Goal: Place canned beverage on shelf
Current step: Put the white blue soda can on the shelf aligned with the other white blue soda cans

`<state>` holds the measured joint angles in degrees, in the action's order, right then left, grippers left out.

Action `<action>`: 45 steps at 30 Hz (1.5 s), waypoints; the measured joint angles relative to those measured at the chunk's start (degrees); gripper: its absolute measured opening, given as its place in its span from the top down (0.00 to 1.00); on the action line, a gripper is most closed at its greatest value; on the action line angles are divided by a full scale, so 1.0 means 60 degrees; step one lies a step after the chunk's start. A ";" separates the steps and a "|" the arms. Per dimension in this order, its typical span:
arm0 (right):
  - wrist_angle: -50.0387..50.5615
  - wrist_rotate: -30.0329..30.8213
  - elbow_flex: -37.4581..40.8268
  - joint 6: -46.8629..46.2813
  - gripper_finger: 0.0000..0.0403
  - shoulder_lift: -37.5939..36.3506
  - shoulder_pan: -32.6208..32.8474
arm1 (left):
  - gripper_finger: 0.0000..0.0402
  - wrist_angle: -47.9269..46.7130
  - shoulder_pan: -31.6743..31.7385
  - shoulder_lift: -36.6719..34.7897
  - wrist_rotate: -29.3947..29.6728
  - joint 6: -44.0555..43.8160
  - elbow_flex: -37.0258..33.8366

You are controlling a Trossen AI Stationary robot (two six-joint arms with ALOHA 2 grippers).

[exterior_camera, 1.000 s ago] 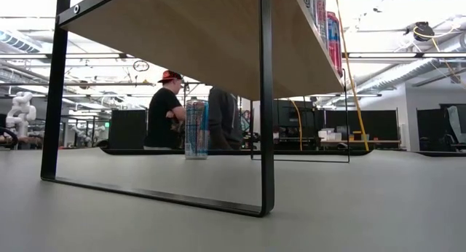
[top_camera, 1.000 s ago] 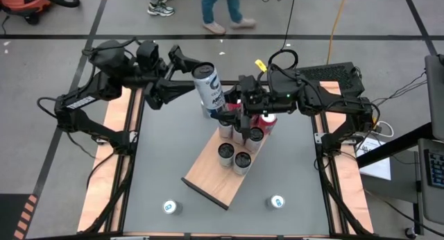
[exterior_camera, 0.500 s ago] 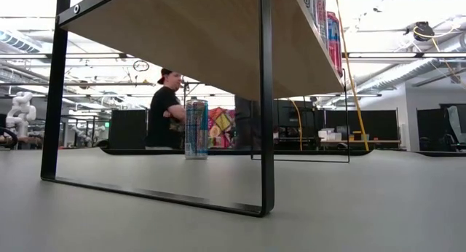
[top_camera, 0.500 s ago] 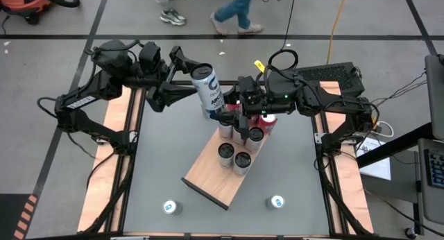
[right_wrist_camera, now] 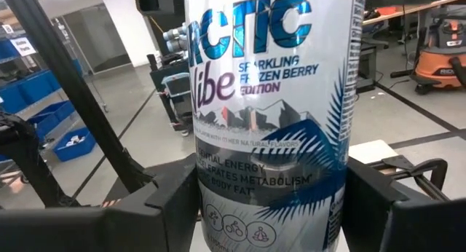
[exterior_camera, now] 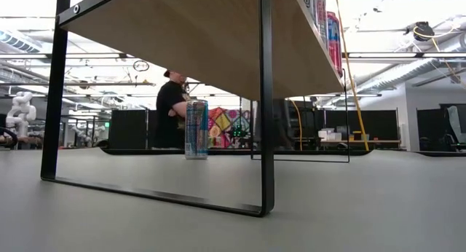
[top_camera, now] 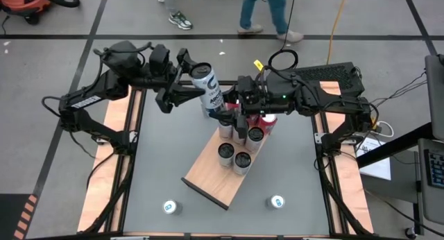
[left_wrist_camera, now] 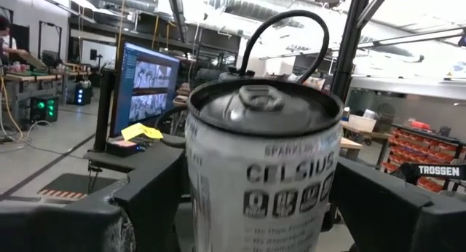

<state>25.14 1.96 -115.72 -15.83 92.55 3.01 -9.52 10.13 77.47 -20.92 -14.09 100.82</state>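
A white-and-blue can [top_camera: 207, 89] is held high above the far end of the shelf [top_camera: 210, 182], a light-brown board with several cans [top_camera: 236, 154] standing on it. My right gripper [top_camera: 226, 114] is shut on this can's lower part. The can also shows in the right wrist view [right_wrist_camera: 271, 99]. My left gripper [top_camera: 190, 79] is open, and its fingers stand on either side of the can's upper part [left_wrist_camera: 262, 172]. The low view shows the shelf's underside [exterior_camera: 182, 33]. My right gripper pinches the can's lower body [right_wrist_camera: 211, 208] between its two fingers, coming level from the table's right. The can stands upright in the hold, clear of the shelf. My left gripper's fingers [left_wrist_camera: 156, 201] flank the can below its rim; whether they touch it I cannot tell.
Two more cans stand on the grey tabletop near the front, at the left [top_camera: 171, 207] and the right [top_camera: 276, 202]. A red can [top_camera: 267, 121] stands on the shelf under my right arm. A person walks past beyond the table's far edge [top_camera: 267, 11].
My left gripper has moved toward the table's right, up to the raised can, so that its fingers now stand on either side of the can's upper part. My right gripper has kept the can where it was.
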 joint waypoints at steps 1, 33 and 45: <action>-0.0013 0.0000 0.0000 0.0003 0.43 -0.0003 0.0000 | 0.18 -0.0006 0.0000 0.0007 0.0003 0.0008 0.0000; 0.0209 0.0113 -0.0007 -0.1067 0.24 -0.0007 0.0015 | 0.38 -0.0039 -0.0085 -0.0035 -0.0516 0.0441 -0.0018; 0.0695 -0.0346 -0.0011 -0.1520 0.09 -0.0111 0.0083 | 0.38 -0.0991 -0.0091 -0.0540 -0.1359 0.0428 -0.0018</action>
<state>29.31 -0.12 -115.79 -24.95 91.88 3.50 -15.47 9.58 74.23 -29.08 -11.52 100.71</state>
